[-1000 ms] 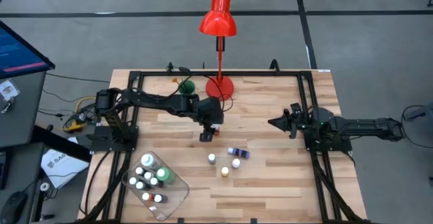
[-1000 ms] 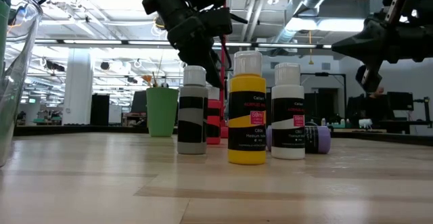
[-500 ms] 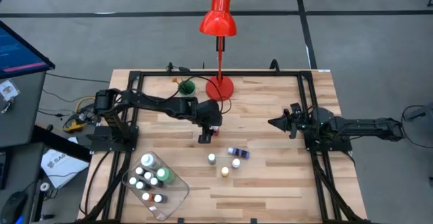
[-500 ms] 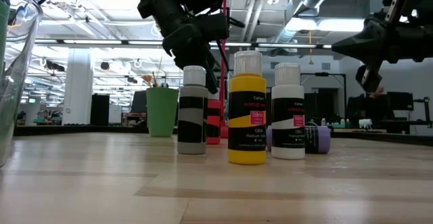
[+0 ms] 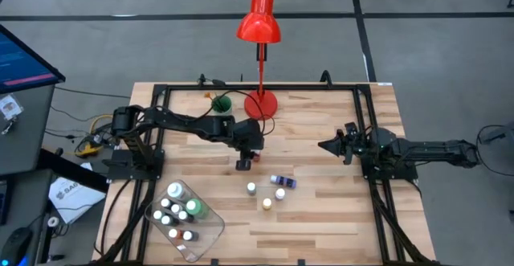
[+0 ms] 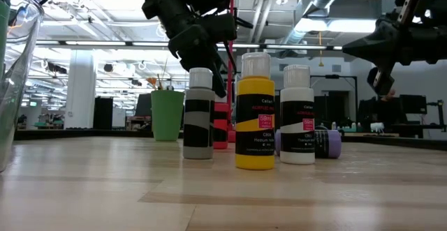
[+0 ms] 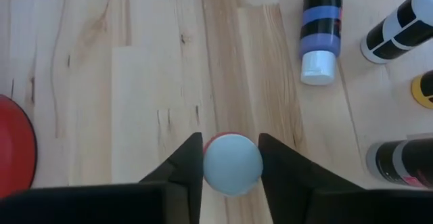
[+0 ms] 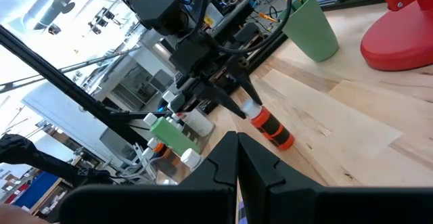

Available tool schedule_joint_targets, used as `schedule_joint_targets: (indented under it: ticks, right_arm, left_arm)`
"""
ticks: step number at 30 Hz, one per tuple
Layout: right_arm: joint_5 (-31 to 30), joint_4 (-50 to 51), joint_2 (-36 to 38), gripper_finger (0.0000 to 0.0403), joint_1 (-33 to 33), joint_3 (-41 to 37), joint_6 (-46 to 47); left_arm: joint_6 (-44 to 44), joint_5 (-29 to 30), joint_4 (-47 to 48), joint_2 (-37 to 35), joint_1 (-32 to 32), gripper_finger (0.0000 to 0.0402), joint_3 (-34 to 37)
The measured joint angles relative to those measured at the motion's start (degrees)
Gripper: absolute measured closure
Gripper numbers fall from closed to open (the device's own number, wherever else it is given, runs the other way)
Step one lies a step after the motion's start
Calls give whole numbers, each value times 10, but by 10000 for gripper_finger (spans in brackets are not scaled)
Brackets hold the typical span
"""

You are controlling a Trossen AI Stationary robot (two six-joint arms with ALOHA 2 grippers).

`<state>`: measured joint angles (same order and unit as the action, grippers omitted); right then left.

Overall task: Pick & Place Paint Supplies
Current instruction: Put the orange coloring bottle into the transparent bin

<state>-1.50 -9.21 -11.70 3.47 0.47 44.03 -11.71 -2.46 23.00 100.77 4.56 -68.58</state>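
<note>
- Your bench (image 5: 321, 129) is pale wood planks inside a black frame, with a red lamp (image 5: 259, 25) standing at the far edge and a green cup (image 5: 222, 103) beside its base; both sit out of the working lane.
- Beyond the bench, the low view looks into a big open hall with ceiling ducts and strip lights; no person shows.
- Your clear tray (image 5: 210, 232) waits at the near left corner, already packed with white-capped bottles plus one larger green bottle (image 5: 196, 208), so that reads as the drop-off.
- Left gripper (image 7: 231, 158) is down over the red bottle (image 8: 272, 128), which stands upright mid-bench. Its jaws are closing on either side of the white cap, already touching it, lined up for a top-down pinch.
- Right gripper (image 5: 333, 146) hangs parked at the right side, well apart from the bottles, jaws pressed together on nothing.
- Still loose: a purple bottle (image 5: 283, 182) lying on its side, and three upright ones just nearer you, yellow bottle (image 6: 255, 112) among them.
</note>
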Motion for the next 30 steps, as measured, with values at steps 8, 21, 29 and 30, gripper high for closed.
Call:
schedule_joint_targets:
  ticks: [8,21,29,30]
  right_arm:
    - [0,0,0,403,0,0,0]
    - [0,0,0,403,0,0,0]
    - [0,1,0,403,0,0,0]
    - [0,1,0,403,0,0,0]
  left_arm:
    - [49,0,9,-33,-13,312,1]
    - [148,-3,61,-337,-222,309,0]
    - [319,202,263,-438,-398,306,0]
    - [347,241,290,-446,-412,306,0]
